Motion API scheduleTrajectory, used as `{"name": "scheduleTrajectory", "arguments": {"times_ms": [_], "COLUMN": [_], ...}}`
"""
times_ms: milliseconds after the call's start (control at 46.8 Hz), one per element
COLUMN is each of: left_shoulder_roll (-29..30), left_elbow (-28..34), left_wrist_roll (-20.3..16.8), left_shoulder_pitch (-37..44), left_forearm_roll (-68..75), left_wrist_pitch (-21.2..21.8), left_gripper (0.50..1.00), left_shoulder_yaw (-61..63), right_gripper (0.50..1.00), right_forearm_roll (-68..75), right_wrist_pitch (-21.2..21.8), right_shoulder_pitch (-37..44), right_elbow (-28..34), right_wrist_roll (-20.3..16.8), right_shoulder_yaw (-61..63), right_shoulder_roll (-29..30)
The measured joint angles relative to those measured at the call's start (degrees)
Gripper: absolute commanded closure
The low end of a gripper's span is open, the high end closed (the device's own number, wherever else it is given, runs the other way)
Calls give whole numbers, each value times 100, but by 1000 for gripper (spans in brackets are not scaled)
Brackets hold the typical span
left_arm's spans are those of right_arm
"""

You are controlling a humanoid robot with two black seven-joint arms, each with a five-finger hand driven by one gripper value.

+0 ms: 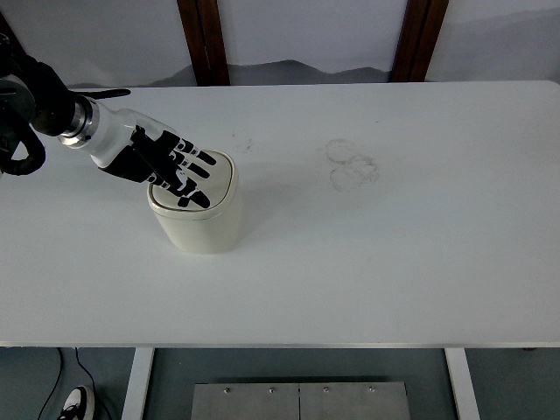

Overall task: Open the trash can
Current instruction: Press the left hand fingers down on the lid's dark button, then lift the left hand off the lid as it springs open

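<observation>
I see a shoe [77, 403] on the floor bottom left, under the near edge of the white surface [394, 262]. On the surface's left half stands the cream trash can [199, 219], upright, lid down as far as I can tell. Left hand [166, 162] comes in from the upper left and lies over the lid, fingers [194, 175] spread flat and pointing toward the can's far-right rim, gripping nothing; faint ring stains [352, 164] sit farther back, right of centre.
</observation>
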Motion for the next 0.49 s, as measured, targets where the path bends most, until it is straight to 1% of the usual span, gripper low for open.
{"name": "scheduleTrajectory", "arguments": {"times_ms": [492], "left_shoulder_roll": [5], "left_elbow": [9], "left_wrist_roll": [-8], "left_shoulder_pitch": [63], "left_forearm_roll": [2], "left_wrist_pitch": [0], "left_gripper": [500], "left_shoulder_yaw": [-15], "right_gripper": [505], "right_forearm_roll": [0], "right_wrist_pitch": [0], "right_shoulder_pitch": [0], "right_elbow": [0], "right_wrist_roll": [0], "right_shoulder_yaw": [-1], "right_shoulder_roll": [0]}}
